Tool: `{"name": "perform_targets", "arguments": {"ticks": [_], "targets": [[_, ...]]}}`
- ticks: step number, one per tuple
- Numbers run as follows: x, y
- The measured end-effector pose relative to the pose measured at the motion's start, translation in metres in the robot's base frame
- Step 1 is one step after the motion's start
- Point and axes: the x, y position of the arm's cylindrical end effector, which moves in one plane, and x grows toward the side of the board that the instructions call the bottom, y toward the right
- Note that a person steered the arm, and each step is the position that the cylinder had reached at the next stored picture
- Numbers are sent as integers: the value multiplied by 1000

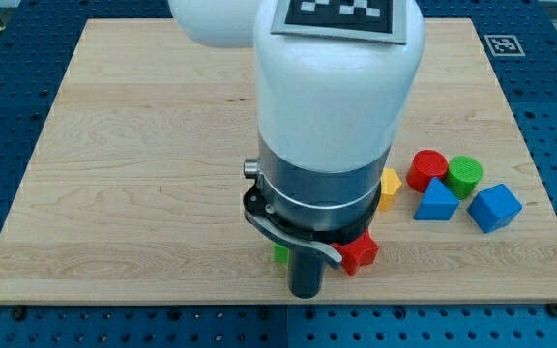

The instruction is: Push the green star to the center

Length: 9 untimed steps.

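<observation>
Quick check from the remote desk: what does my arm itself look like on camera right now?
A fat glossy white housing fills the view's middle, with a black-and-white checker marker on top. Below it sits a grey metal collar with a black ring, a small silver stud on its left and a curved silver-black bracket. The dark rod hangs beneath, ending at my tip.

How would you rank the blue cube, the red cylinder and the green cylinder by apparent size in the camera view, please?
1. Blue cube, largest, though it sits nearer the view's bottom.
2. Red cylinder and green cylinder: these look alike, so I won't rank them.
</observation>
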Motion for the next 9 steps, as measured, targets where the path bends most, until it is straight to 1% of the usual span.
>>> {"name": "perform_targets", "arguments": {"ticks": [1, 5, 8, 9], "targets": [[-18, -11], [-134, -14], [-135, -8], [-149, 8]]}}
